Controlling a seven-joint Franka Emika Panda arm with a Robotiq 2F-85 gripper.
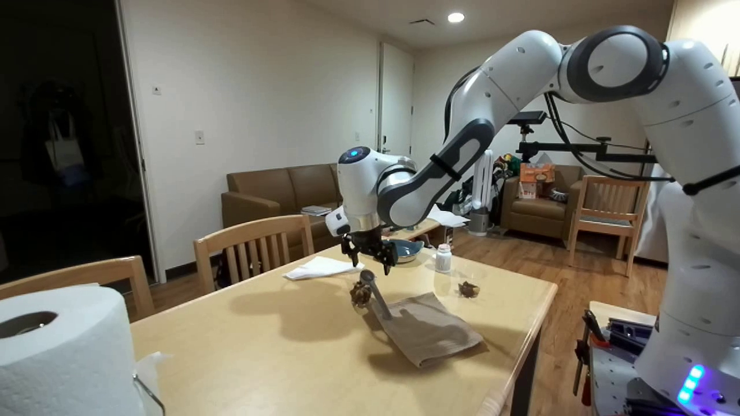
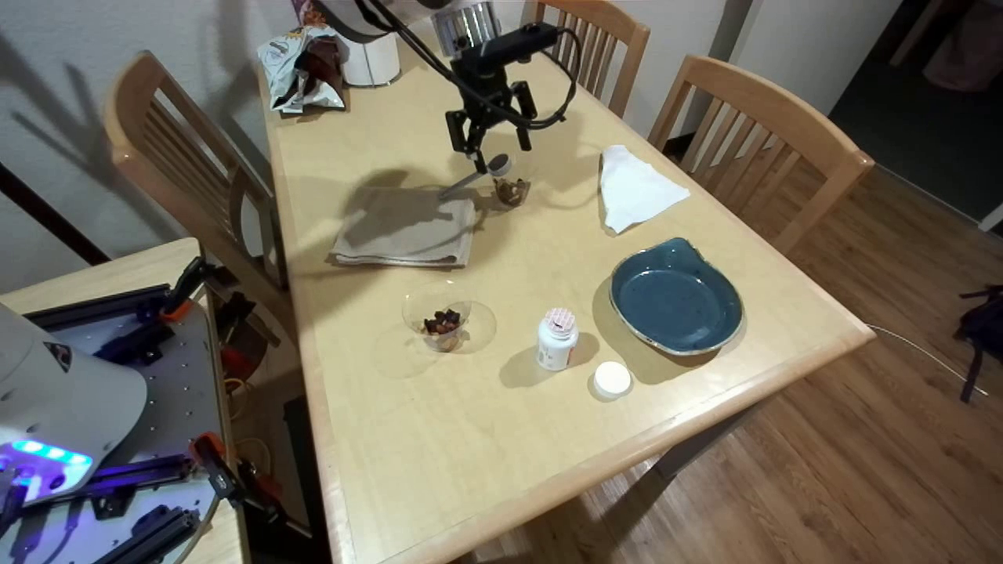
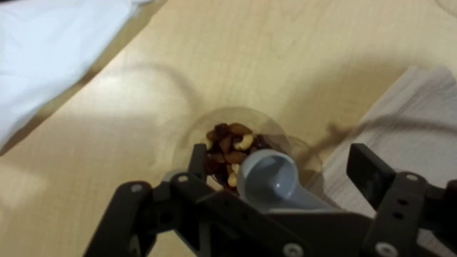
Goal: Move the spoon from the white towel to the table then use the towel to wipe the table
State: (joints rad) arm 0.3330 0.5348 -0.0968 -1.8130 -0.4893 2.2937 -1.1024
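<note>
The black two-fingered tool (image 3: 280,164) hung, jaws spread wide, close to the grey, round-bowled, plastic-looking spoon (image 3: 269,184), contact unclear.

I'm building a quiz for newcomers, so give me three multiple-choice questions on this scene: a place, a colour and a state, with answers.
1. Where is the handle end of the spoon, relative to the greyish towel?
A. Under it
B. On it
C. Far from it

2. What colour is the shallow dish?
A. Red
B. Yellow
C. Blue

3. How does the gripper stand?
A. Open
B. Shut on the spoon
C. Fully shut

1 B: both exterior views show it lying over the towel.
2 C: an exterior view shows dark blue inside.
3 A: the wrist view shows the jaws wide apart.
</note>
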